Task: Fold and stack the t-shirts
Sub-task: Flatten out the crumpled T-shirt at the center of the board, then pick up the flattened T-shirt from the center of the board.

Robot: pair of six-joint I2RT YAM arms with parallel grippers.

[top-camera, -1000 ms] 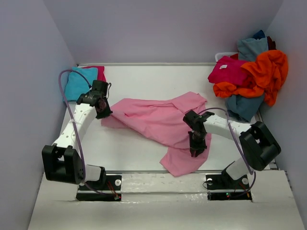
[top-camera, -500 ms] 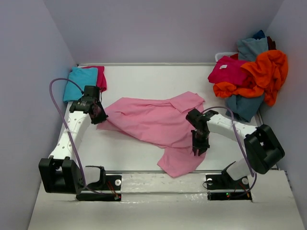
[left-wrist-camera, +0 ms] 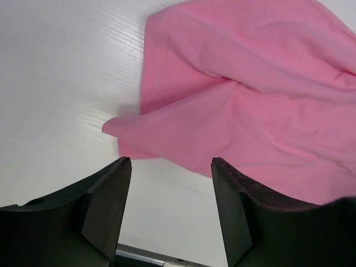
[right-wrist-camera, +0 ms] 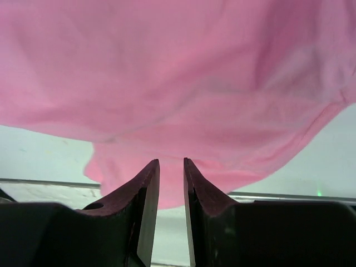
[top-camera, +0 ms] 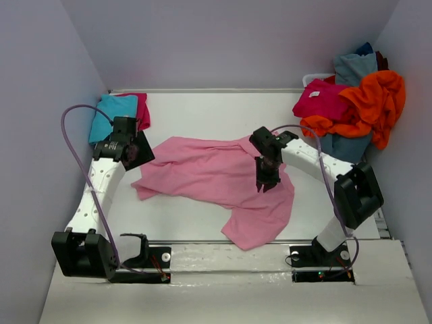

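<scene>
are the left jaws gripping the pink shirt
No, the left jaws stand open with nothing between them; the pink shirt lies on the table beyond them.

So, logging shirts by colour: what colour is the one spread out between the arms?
Light pink, plain; the shirt shows best from the top camera.

The left claw point(left-wrist-camera: 171, 161) stands wide, pink t-shirt point(left-wrist-camera: 250, 105) apparently lying just beyond it
</scene>
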